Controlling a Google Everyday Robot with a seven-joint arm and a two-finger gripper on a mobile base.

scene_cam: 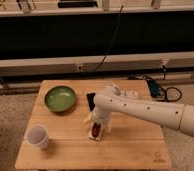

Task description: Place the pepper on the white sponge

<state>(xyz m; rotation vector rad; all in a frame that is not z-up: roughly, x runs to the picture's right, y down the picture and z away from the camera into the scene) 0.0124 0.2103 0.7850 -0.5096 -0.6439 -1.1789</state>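
Observation:
The dark red-brown pepper [96, 131] lies lengthwise on the small cream-white sponge [92, 136], near the middle of the wooden table [65, 155]. Only the sponge's pale edges show around the pepper. My gripper [96, 123] is at the end of the white arm that reaches in from the right. It sits directly over the far end of the pepper and touches or nearly touches it. The gripper hides the pepper's upper part.
A black flat rectangle [90, 100] lies just behind the gripper. A green bowl [60, 98] stands at the table's back left and a white cup [37, 136] at the front left. A pale packet [131, 94] lies behind the arm. Cables and a blue item [157, 90] lie on the floor to the right.

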